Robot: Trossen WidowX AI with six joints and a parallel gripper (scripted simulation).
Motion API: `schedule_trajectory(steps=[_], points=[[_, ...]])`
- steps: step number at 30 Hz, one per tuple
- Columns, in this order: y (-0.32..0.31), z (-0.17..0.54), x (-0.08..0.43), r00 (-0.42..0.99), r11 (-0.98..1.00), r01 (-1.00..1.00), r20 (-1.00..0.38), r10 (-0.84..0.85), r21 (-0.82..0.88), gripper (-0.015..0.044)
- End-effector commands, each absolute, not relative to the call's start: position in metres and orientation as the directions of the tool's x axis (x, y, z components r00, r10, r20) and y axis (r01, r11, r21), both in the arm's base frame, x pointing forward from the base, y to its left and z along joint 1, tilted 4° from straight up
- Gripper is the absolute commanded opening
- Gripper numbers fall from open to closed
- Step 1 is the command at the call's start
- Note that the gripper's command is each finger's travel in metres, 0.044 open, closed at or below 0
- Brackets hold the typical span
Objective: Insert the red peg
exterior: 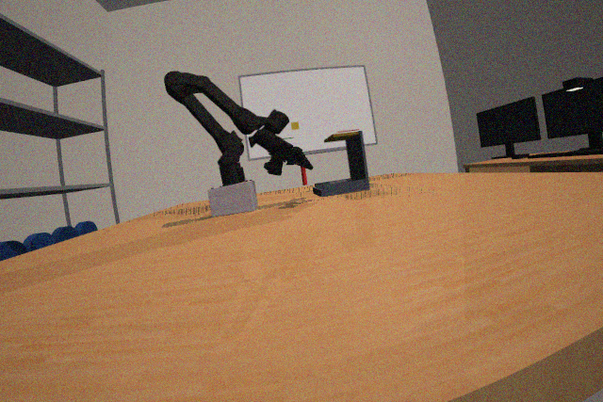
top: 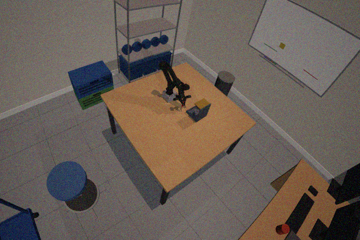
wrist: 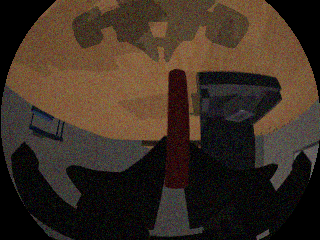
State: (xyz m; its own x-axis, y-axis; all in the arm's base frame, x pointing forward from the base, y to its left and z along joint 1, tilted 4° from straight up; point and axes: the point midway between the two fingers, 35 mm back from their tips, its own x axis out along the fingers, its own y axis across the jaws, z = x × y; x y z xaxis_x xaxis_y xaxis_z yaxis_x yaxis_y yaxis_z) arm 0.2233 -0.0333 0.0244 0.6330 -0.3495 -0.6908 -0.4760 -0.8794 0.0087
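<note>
The red peg (top: 183, 103) (exterior: 304, 176) (wrist: 178, 110) hangs about upright from my gripper (exterior: 306, 167) (wrist: 173, 141), which is shut on its upper part. The peg's lower end is clear of the table, in front of the box and outside it. The box (top: 206, 112) (exterior: 356, 156) (wrist: 227, 145) is dark blue-grey. Its yellow roof (top: 202, 103) (exterior: 343, 136) sticks out from the back wall, higher than my fingertips. In the wrist view the box is right of the peg. A grey shape inside it, likely the block (wrist: 240, 115), is dim; its hole cannot be made out.
The wooden table (top: 162, 144) (exterior: 340, 281) (wrist: 60, 85) carries the arm's pale base (top: 167, 96) (exterior: 233, 199) and the box. The box's low floor part (exterior: 335, 187) reaches out toward the arm. Shadows of the arm fall on the table. Shelves and a whiteboard are beyond it.
</note>
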Motion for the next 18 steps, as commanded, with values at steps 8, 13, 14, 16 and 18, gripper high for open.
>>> schedule_trajectory(steps=[8, 13, 14, 16, 18], points=[[-0.026, 0.030, 0.233, 0.646, -0.891, -0.455, -0.687, -0.333, 0.003, 0.0000], [-0.022, 0.032, 0.240, 0.651, -0.896, -0.444, -0.687, -0.324, 0.002, 0.0000], [-0.021, 0.032, 0.241, 0.651, -0.897, -0.442, -0.687, -0.322, 0.002, 0.0000], [-0.019, 0.032, 0.243, 0.653, -0.899, -0.438, -0.687, -0.319, 0.001, 0.0000], [-0.017, 0.033, 0.246, 0.655, -0.901, -0.433, -0.687, -0.316, 0.001, 0.0000]])
